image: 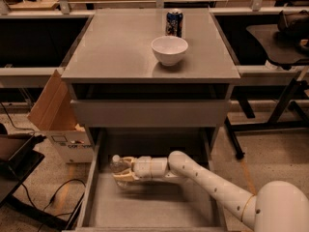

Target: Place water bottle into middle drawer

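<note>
Bottle (116,164): you have it inside the open drawer (154,208), over the back left part of the floor, close to the left wall. Cap points up and toward the back; the body is tilted. Whether it touches the floor, cannot tell.

Gripper (124,170): your gripper is inside the drawer with the bottle, just right of the cap. Fingers (126,177) are opening around the bottle body, one above and one below.

Arm (207,183): reaches in from the lower right, crossing the drawer toward its left wall.

Upper drawer (149,112): flat gray front showing, with a dark gap above it, directly above the open one.

Table (111,47): bowl (169,50) stands right of centre. Can (174,22) is upright just behind the bowl, near the back edge.

Box (53,111): cardboard, on the ground off the table's left edge, flap raised.
</note>
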